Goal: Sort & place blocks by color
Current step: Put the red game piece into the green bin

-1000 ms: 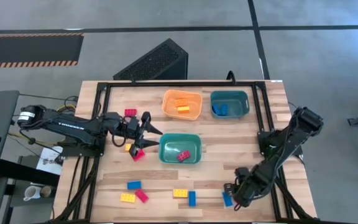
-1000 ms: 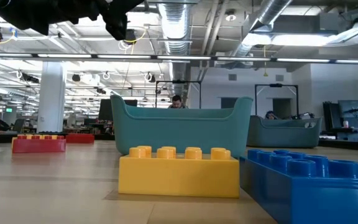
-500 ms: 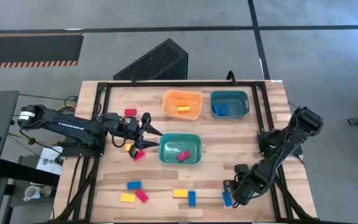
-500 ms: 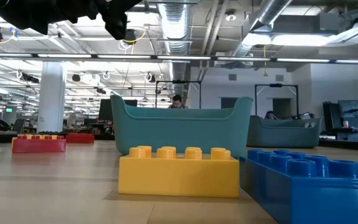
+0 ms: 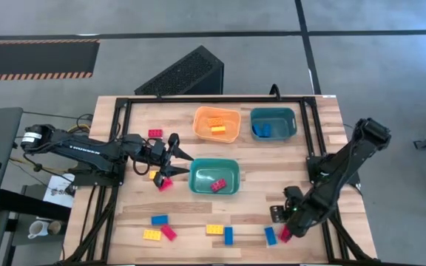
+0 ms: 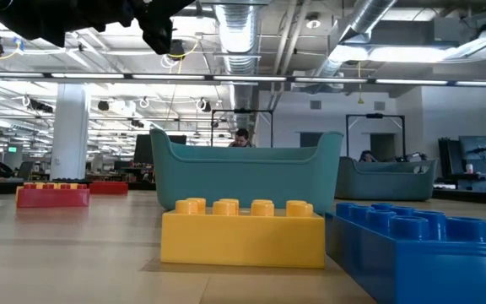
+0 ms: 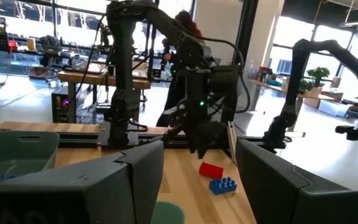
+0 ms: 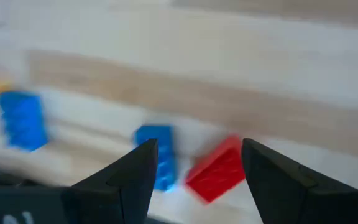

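**Right gripper above red and blue blocks at the near edge**

A red block [image 8: 217,169] and a blue block [image 8: 157,155] lie just beside each other near the table's [image 5: 272,166] near right corner. The right gripper [image 8: 194,177] hovers over them, spread, empty. The left gripper [image 5: 174,155] waits spread beside the teal bin [image 5: 214,177].

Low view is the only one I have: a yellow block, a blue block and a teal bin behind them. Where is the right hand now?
Observer: The right hand is near the table's front right, open above a loose red block.
Operator: And the left hand?
Observer: The left hand hovers open and empty beside the near teal bin.
Operator: What lies in that bin?
Observer: One sorted red block.
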You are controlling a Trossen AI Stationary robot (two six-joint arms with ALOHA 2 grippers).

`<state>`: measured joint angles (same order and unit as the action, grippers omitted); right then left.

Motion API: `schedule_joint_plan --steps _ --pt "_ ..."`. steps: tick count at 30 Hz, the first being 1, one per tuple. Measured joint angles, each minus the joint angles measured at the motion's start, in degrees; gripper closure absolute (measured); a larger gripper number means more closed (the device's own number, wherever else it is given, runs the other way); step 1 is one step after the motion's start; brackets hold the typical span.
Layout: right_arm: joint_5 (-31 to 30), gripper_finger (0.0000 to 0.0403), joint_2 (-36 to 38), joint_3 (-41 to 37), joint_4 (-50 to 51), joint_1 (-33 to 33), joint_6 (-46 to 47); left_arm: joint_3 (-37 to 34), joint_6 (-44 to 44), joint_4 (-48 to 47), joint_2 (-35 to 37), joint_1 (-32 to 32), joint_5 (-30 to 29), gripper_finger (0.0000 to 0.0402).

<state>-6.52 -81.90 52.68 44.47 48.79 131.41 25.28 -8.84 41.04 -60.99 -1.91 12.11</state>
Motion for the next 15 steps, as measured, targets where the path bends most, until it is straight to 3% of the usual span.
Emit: schedule_joint_plan --steps 3,6,9,15 --pt "-0.69 0.0149 -0.36 -0.01 -4.88 1.73 3.79 0.00 0.02 -0.03 0.00 0.00 -0.73 0.0214" --pt "2.33 0.0157 -2.52 0.02 -7.48 3.69 9.13 0.00 0.09 -0.26 0.00 0.00 -0.99 0.0214" --pt "7.61 0.0173 -5.53 0.46 -7.85 4.32 10.60 0.00 0.15 -0.38 0.00 0.00 -1.00 0.0214" --pt "9.93 0.0214 -12.54 2.31 -8.01 3.03 10.65 0.00 0.13 -0.46 0.00 0.00 -0.98 0.0214"
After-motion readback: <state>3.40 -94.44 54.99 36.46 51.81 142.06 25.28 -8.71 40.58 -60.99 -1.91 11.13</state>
